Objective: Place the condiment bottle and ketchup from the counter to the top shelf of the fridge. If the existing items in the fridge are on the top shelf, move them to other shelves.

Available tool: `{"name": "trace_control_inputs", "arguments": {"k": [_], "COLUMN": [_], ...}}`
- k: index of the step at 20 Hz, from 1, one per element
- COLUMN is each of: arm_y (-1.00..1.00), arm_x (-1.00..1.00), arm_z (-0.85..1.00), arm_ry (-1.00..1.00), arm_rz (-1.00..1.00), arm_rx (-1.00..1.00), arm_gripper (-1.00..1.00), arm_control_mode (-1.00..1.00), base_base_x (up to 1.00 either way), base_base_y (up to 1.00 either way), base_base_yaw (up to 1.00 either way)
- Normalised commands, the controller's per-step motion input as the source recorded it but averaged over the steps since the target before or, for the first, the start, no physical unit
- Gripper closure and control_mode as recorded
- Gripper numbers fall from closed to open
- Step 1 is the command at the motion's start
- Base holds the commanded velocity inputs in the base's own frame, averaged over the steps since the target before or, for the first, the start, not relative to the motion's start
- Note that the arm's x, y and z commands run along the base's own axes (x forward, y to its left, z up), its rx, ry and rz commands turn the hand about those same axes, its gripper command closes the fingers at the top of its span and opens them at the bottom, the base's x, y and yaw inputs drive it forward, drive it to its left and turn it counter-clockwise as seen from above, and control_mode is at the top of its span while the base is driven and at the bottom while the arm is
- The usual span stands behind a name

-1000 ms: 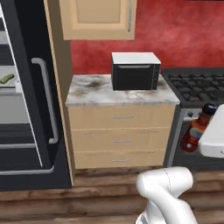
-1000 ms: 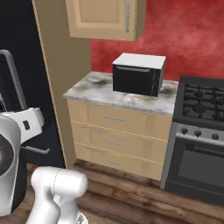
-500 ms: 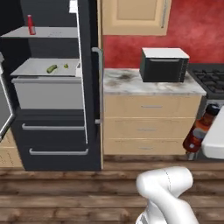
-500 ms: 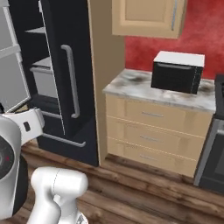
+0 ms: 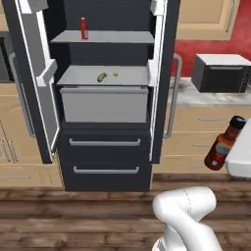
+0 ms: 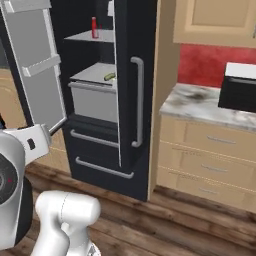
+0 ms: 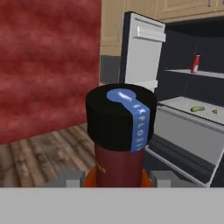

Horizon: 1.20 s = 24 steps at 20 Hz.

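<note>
Left base view. The fridge (image 5: 105, 162) is seen with both upper doors swung open. The ketchup (image 5: 84, 28) stands upright on the top shelf (image 5: 117, 37), toward its left. On the shelf below, a green pickle (image 5: 102, 76) and a small yellow piece (image 5: 115, 74) lie just beside each other, above a grey drawer (image 5: 104, 104). To the right of the fridge, the counter (image 5: 206, 96) carries a black microwave (image 5: 220, 73). The condiment bottle (image 5: 224, 143) is seen tilted at the right edge, in front of the tan drawers, its side against the white hand; the fingers are hidden in this view.

Right base view. The open left door (image 6: 37, 65) is shown with its white bins. The ketchup (image 6: 94, 27) is seen on the top shelf (image 6: 97, 36), and the pickle (image 6: 109, 76) on the shelf beneath. The closed-looking right door edge bears a long grey handle (image 6: 136, 102). The counter (image 6: 207, 105) lies to the right, below a red wall.

Hand view. The condiment bottle (image 7: 120, 135) stands directly before the camera, black cap uppermost with a blue strip across it. The gripper (image 7: 117, 178) is closed narrowly around the bottle's upper body, one finger (image 7: 70, 178) at each side. Beyond, the ketchup (image 7: 195, 64) is seen on the top shelf (image 7: 192, 73), with the pickle (image 7: 197, 108) on the lower shelf.
</note>
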Motion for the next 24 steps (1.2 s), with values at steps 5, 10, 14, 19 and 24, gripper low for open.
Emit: {"name": "trace_control_inputs", "arguments": {"k": [5, 10, 14, 19, 24], "arm_y": [0.00, 0.00, 0.00, 0.00, 0.00], "arm_x": [0.00, 0.00, 0.00, 0.00, 0.00], "arm_z": [0.00, 0.00, 0.00, 0.00, 0.00], "arm_ry": [0.00, 0.00, 0.00, 0.00, 0.00], "arm_rz": [0.00, 0.00, 0.00, 0.00, 0.00], "arm_rx": [0.00, 0.00, 0.00, 0.00, 0.00], "arm_gripper": [1.00, 1.00, 1.00, 1.00, 1.00], "arm_control_mode": [1.00, 1.00, 1.00, 1.00, 1.00], "base_base_x": [0.24, 0.69, 0.94, 0.90, 0.68], "base_base_y": [1.00, 1.00, 0.71, 0.15, -0.01], "base_base_yaw": [-0.11, -0.31, -0.35, -0.25, -0.19]}}
